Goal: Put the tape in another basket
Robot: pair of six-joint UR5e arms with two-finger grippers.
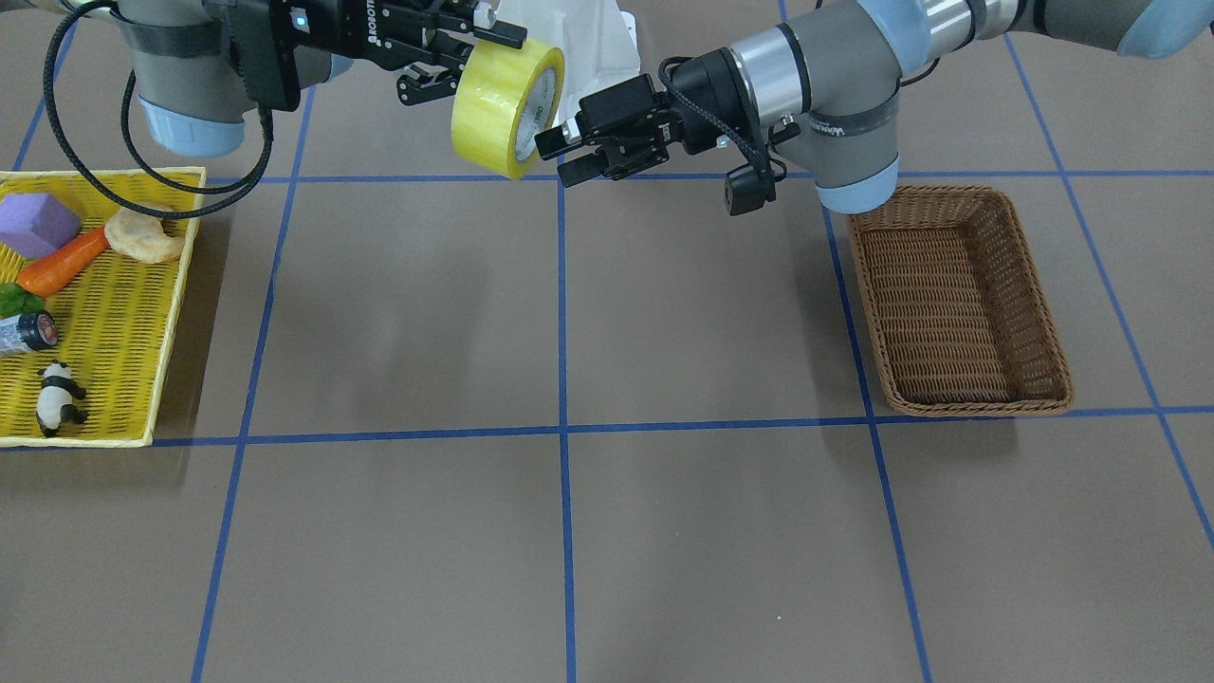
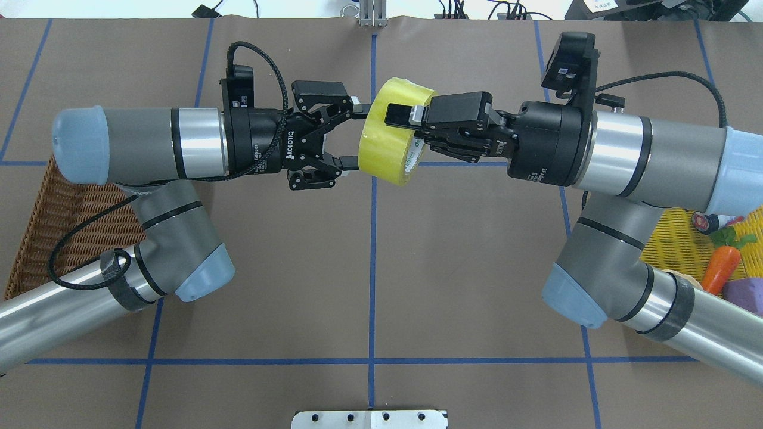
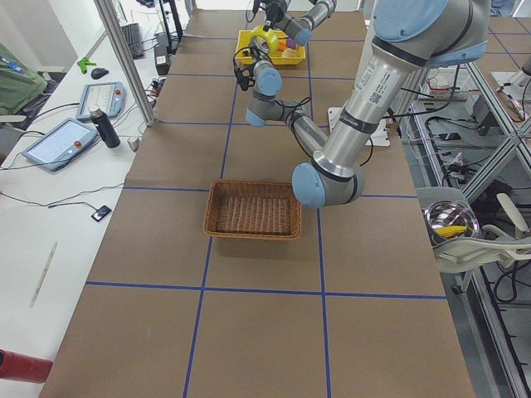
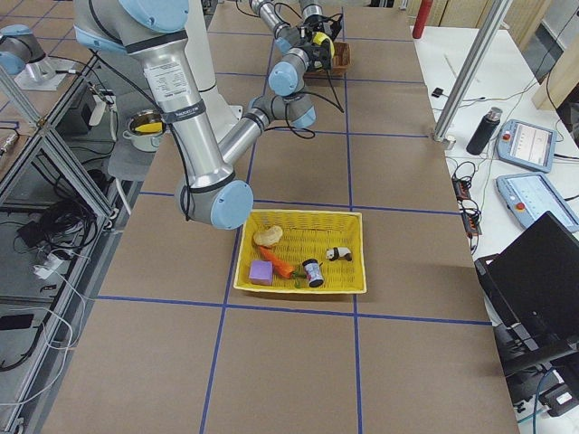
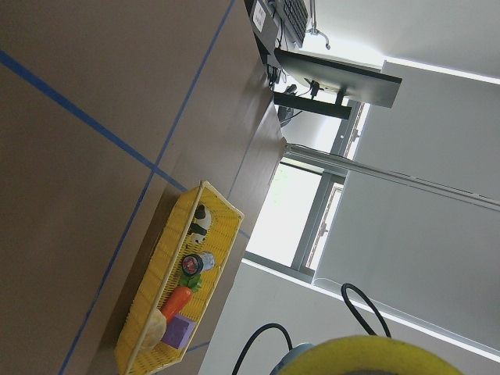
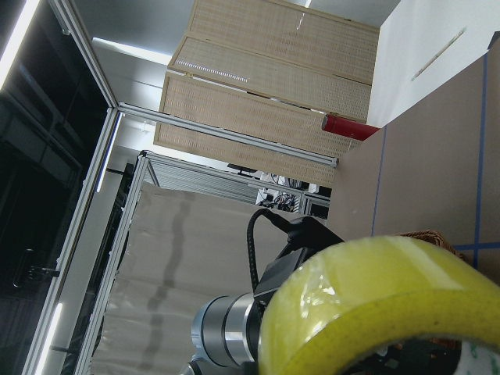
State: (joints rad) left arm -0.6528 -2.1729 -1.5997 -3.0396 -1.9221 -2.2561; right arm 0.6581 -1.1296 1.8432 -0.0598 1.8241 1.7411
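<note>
The yellow tape roll [image 1: 498,109] hangs in the air above the table's middle, near the robot's side. My right gripper [image 1: 484,59] is shut on the roll's wall, one finger on the outside and the other toward the core; it also shows overhead [image 2: 411,128]. My left gripper [image 2: 354,137] is open, its fingertips [image 2: 353,168] at the roll's [image 2: 390,134] opposite edge, one on each side. The brown wicker basket [image 1: 958,304] lies empty on the table on my left side. The left arm partly hides it overhead [image 2: 50,220]. The roll fills the bottom of both wrist views [image 6: 375,301].
A flat yellow tray [image 1: 123,370] on my right side holds a carrot [image 1: 62,264], a purple block [image 1: 36,223], a bread piece [image 1: 144,235], a small can [image 1: 28,332] and a panda figure [image 1: 59,396]. Blue tape lines grid the brown table.
</note>
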